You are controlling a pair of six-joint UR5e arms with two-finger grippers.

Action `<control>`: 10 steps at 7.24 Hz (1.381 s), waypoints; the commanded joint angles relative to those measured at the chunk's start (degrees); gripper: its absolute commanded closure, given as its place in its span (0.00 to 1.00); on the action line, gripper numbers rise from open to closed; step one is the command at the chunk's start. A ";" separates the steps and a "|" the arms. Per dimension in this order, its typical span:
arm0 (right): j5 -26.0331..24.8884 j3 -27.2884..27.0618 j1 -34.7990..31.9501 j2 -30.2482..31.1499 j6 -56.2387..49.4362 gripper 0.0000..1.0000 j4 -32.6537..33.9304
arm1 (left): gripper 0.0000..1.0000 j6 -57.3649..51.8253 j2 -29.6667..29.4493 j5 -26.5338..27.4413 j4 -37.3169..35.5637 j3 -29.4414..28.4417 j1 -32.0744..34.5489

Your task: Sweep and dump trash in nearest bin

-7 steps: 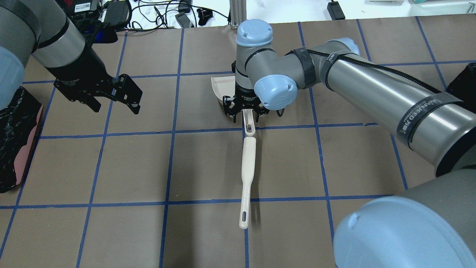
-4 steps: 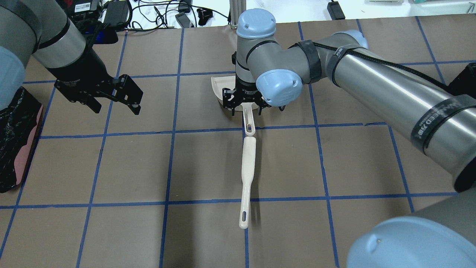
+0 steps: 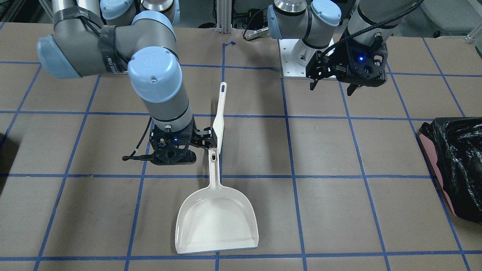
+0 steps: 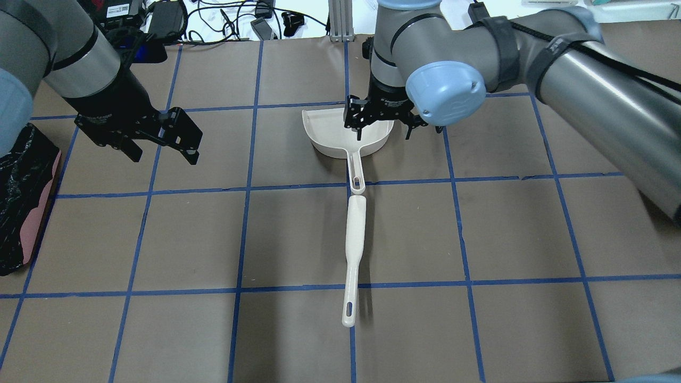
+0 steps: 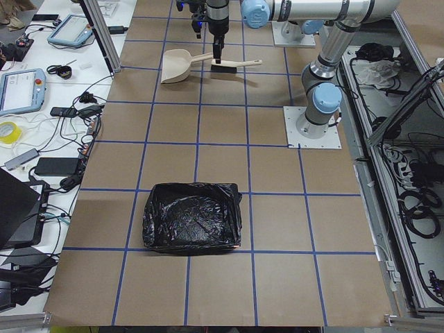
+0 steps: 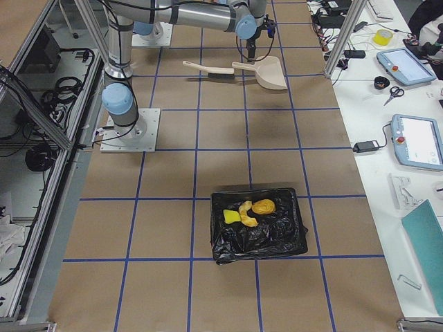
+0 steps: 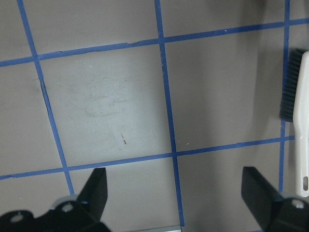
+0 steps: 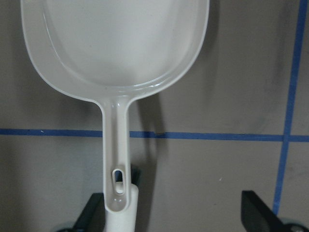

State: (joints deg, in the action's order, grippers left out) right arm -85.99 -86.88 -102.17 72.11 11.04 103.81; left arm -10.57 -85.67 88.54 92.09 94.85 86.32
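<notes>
Far left of the dustpan [image 4: 340, 135] stands a black-bagged bin [image 4: 21, 197]. Only the left-end camera shows its whole crumpled top, with taped squares to spare before the surface [image 4: 175, 239] ends. Between that bin and the dustpan the left gripper [image 4: 166, 154] hangs over bare squares. Its wrist camera shows its fingers [image 7: 94, 188] spread wide with nothing between them. That camera also catches the dark bristles of the brush [image 4: 354, 239], which the overhead shot hides.

The dustpan lies flat near the middle, mouth toward the far edge and handle pointing back at the robot. The brush lies in line with it, its head meeting the handle's tip. Open squares lie on every side of the pair.

From overhead, the right gripper [image 4: 383, 133] is above the dustpan's rear wall. Its wrist camera shows its fingers [image 8: 258, 210] apart, gripping nothing, the handle tip between them and nearer one.

Well right of the dustpan, the right-end camera alone shows a second bin [image 6: 257, 228] with yellow trash [image 6: 250, 211] inside.

I count two grippers, one dustpan, one brush and two bins.
</notes>
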 commanded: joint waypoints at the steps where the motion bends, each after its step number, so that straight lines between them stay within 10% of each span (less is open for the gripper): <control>1: -0.14 0.05 6.25 5.47 -5.31 0.00 -7.88 | 0.00 -0.16 -0.72 1.97 -0.77 -0.10 0.07; 10: -4.62 -0.30 11.29 14.98 -10.07 0.00 -16.69 | 0.00 4.24 -1.43 2.95 -4.02 0.07 0.52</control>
State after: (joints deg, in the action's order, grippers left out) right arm -90.23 -87.10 -91.02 85.55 0.97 88.52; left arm -6.26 -87.18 91.40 87.99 94.86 86.82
